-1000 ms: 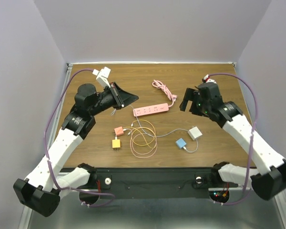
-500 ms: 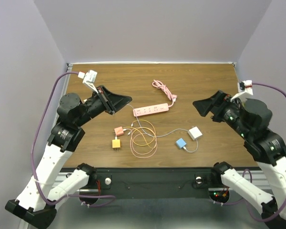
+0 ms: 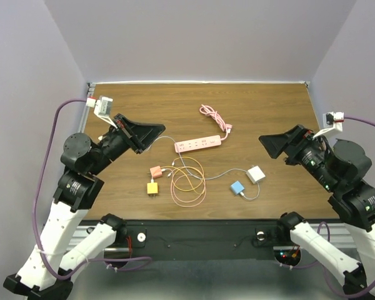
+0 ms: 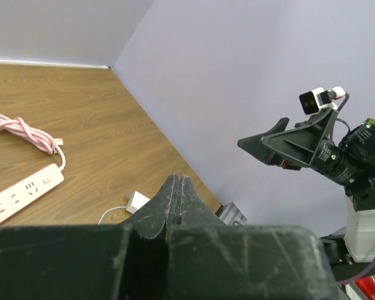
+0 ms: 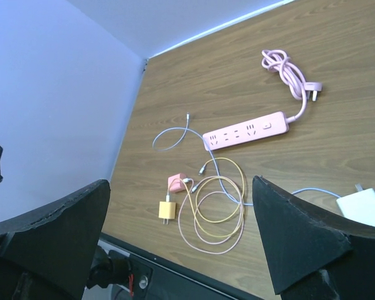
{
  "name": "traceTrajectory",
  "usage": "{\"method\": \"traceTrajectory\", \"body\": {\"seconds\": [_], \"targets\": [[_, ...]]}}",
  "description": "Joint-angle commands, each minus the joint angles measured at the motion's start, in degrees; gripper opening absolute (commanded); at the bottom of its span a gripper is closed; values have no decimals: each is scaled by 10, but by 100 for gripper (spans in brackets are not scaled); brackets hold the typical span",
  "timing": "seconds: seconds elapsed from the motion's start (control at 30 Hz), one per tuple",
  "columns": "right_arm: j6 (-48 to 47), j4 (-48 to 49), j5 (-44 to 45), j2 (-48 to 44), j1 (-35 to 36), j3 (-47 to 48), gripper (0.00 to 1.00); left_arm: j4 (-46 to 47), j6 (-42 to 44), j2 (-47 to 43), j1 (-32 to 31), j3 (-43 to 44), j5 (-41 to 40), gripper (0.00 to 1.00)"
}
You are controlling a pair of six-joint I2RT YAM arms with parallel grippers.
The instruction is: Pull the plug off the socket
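The long pink power strip (image 3: 199,144) lies flat at the table's middle, its pink coiled cord (image 3: 214,117) behind it. It also shows in the left wrist view (image 4: 22,194) and the right wrist view (image 5: 245,133). I see no plug standing in its outlets; a thin pale cable (image 5: 172,139) runs past its left end. My left gripper (image 3: 161,129) is shut and empty, raised to the left of the strip (image 4: 178,179). My right gripper (image 3: 266,142) is open and empty, raised to the right of it (image 5: 180,184).
In front of the strip lie a small pink cube adapter (image 3: 155,171), a yellow adapter (image 3: 152,187), coiled yellow and pink cables (image 3: 187,182), a blue adapter (image 3: 238,187) and a white adapter (image 3: 255,174). Grey walls stand close on three sides.
Both arms have drawn back and up, the left wrist to the left, the right wrist to the right and nearer. The strip and adapters have not moved.
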Motion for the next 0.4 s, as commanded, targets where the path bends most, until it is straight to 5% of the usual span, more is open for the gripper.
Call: {"method": "traceTrajectory", "body": {"seconds": [0.0, 0.37], "targets": [[-6, 9, -26, 8, -3, 25, 100, 40, 15, -6, -2, 16, -3, 0], [1, 10, 2, 18, -3, 25, 100, 37, 29, -6, -2, 18, -7, 0]]}}
